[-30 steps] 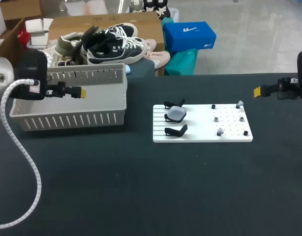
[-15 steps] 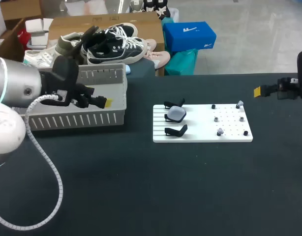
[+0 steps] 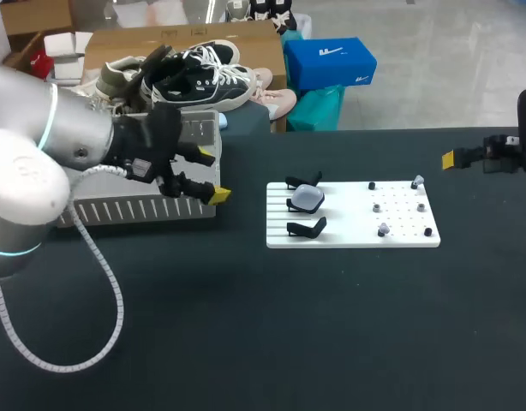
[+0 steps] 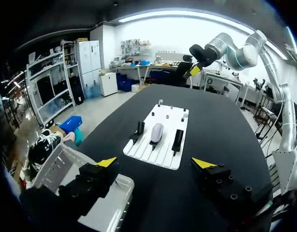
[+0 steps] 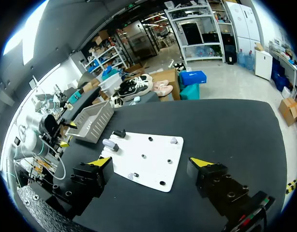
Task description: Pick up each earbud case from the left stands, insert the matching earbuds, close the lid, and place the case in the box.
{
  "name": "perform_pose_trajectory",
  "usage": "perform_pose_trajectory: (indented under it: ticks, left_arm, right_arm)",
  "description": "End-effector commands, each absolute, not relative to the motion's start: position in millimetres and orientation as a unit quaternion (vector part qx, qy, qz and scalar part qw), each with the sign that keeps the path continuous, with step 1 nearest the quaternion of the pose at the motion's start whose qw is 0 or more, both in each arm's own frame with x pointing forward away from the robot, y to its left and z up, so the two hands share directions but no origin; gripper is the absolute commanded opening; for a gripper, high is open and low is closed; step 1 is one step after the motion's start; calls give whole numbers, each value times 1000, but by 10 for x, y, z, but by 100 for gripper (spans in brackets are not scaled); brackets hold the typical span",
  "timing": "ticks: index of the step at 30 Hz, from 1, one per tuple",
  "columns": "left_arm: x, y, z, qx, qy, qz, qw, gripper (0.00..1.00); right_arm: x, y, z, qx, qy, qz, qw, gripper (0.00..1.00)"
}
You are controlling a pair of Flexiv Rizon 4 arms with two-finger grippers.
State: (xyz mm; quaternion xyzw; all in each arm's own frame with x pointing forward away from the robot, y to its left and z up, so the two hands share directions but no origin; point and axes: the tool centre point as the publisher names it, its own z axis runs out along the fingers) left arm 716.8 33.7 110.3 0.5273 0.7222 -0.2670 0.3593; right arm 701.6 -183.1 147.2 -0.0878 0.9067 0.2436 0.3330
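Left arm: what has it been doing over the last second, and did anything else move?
The left gripper swung from over the basket toward the white board, open and empty. The right gripper and the earbud case stayed put, as did the basket and board.

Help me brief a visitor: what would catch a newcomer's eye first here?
The bulky silver left arm at the table's left, jaws open beside the white basket's near corner. Then the white board mid-table, with one pale earbud case sitting on the middle of its three black stands.
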Motion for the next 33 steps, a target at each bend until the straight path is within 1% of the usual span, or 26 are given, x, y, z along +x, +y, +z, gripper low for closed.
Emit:
perform_pose_trajectory:
  ticks: [1, 5, 11, 18, 33]
  left_arm:
    - [7281, 186, 1020, 544, 701, -278, 367, 100]
    - [7270, 78, 950, 571, 673, -281, 376, 100]
    - [7297, -77, 844, 605, 648, -285, 365, 100]
    - [7420, -191, 751, 613, 635, -296, 366, 100]
    - [7468, -435, 554, 619, 610, -313, 383, 100]
  right_arm:
    - [7011, -1839, 1480, -88, 907, 243, 332, 100]
    - [7011, -1839, 1480, -88, 907, 243, 332, 100]
    - [7011, -1839, 1480, -88, 907, 243, 332, 100]
    - [7011, -1839, 1480, -88, 907, 243, 332, 100]
    - [7011, -1839, 1480, -88, 907, 243, 332, 100]
